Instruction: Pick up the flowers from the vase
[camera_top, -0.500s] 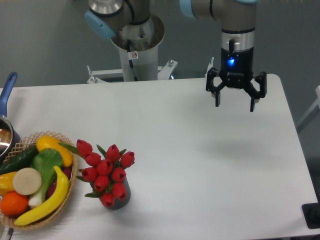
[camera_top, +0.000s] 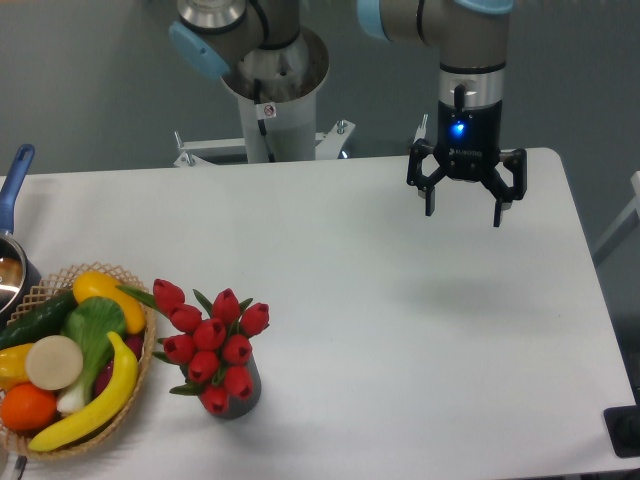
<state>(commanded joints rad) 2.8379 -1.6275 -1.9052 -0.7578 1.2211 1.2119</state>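
The flowers (camera_top: 212, 343), a bunch of red tulip buds with green leaves, stand in the short dark grey vase (camera_top: 240, 398) at the front left of the white table (camera_top: 400, 330). The buds hide most of the vase. My gripper (camera_top: 463, 212) hangs open and empty above the back right of the table, far to the right of the flowers and well above the surface. Its fingers point down.
A wicker basket (camera_top: 135, 395) with a banana, orange, cucumber and other vegetables sits just left of the vase, almost touching the flowers. A blue-handled pot (camera_top: 14, 250) is at the left edge. The arm's base (camera_top: 272, 100) stands behind the table.
My gripper has barely moved. The flowers, vase and basket have not moved.
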